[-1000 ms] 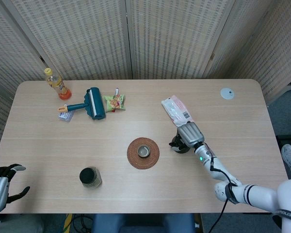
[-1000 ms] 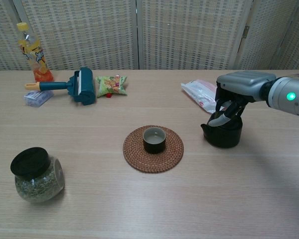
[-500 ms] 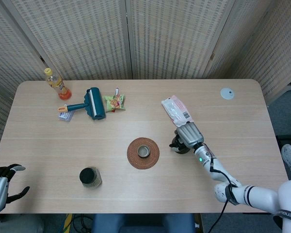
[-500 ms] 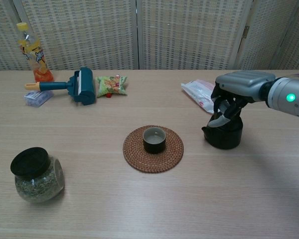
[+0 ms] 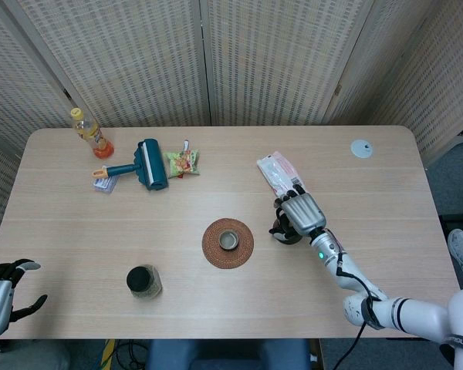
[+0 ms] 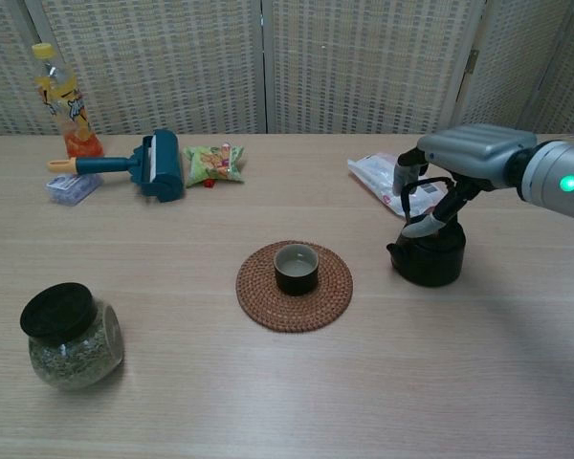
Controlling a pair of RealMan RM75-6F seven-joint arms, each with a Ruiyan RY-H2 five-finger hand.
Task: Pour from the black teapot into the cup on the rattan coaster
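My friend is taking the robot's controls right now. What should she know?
Right hand: over the black teapot, fingers spread around its handle; no clear grip visible, so treat the teapot as not held.
Left hand: open, holding nothing, at the table's near left corner.
The teapot stands upright on the table, to the right of the rattan coaster.
The cup sits upright on the coaster.
Done: reach to the teapot.
Left: draw the open right hand back, leaving the teapot on the table.

- I see a light wooden table (image 5: 216,293).
- On it stand a black teapot (image 6: 428,256), a rattan coaster (image 6: 294,285), a herb jar (image 6: 69,334) and an orange bottle (image 6: 65,103).
- A teal lint roller (image 6: 155,164), a green snack bag (image 6: 214,163), a pink packet (image 6: 381,181) and a white disc (image 5: 361,148) lie there too.
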